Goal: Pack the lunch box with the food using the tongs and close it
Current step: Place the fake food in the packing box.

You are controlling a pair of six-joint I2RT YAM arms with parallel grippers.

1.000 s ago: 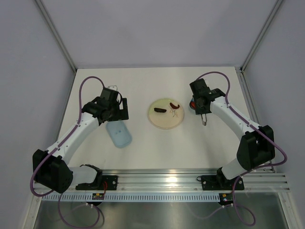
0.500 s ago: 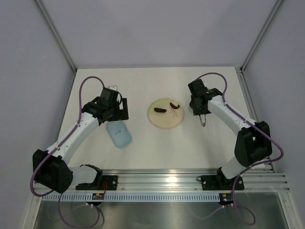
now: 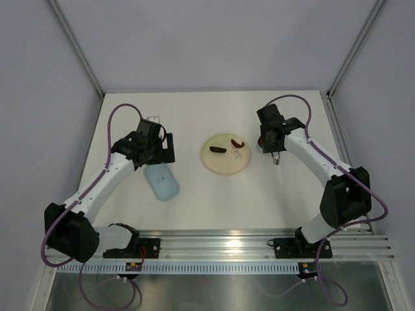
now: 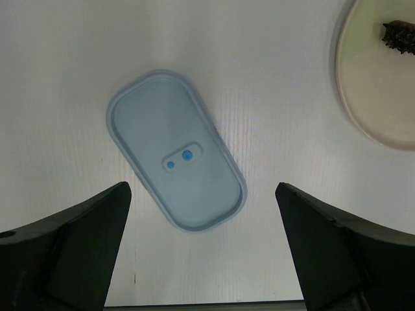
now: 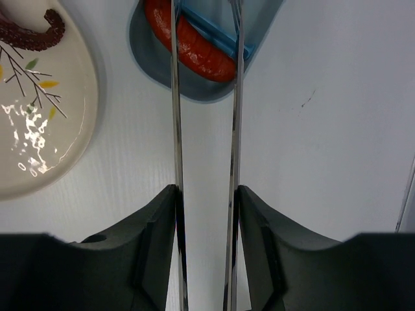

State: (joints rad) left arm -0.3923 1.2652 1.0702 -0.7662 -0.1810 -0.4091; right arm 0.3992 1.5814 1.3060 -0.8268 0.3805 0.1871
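At 3 o'clock of the plate (image 3: 225,155): right gripper (image 5: 206,194) half closed on the tongs (image 5: 176,129), their arms pinched between its fingers. Blades parallel and apart, reaching over the box (image 5: 155,65) and across a red sausage (image 5: 198,52) lying in it; tips out of frame. Plate carries a dark piece (image 3: 217,149) and a curved red piece (image 3: 237,142). Lid (image 4: 175,149) flat on the surface (image 3: 194,207) at 8 o'clock of the plate. Left gripper (image 4: 201,188) spread wide above it, holding nothing.

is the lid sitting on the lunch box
No, the lid lies flat by itself on the white table in the left wrist view, with no tub under it.
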